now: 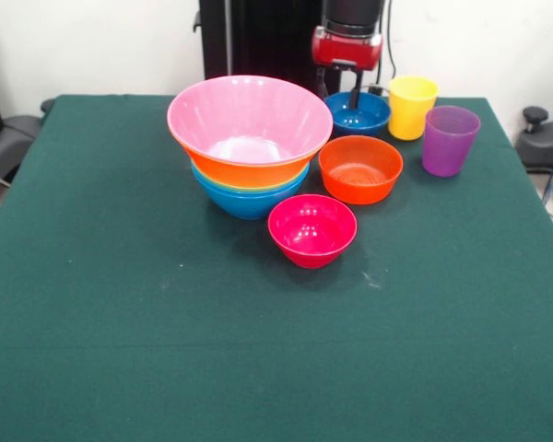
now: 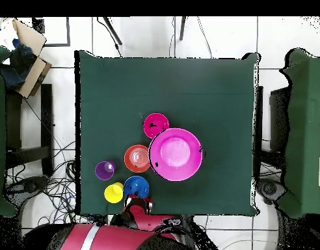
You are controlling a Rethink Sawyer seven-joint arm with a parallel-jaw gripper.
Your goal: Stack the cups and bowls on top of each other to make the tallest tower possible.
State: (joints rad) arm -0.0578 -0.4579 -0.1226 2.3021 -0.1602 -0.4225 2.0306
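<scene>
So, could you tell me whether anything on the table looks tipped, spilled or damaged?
Nothing stands out. The tower sits level with the pink bowl on top, the loose bowls and both cups stand upright, and nothing is spilled. The gripper reaches down into the dark blue bowl.

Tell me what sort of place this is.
Probably a robotics lab: a red and black robot arm at a green cloth-covered table, loose cables on the white tiled floor, plastic bowls as test props.
</scene>
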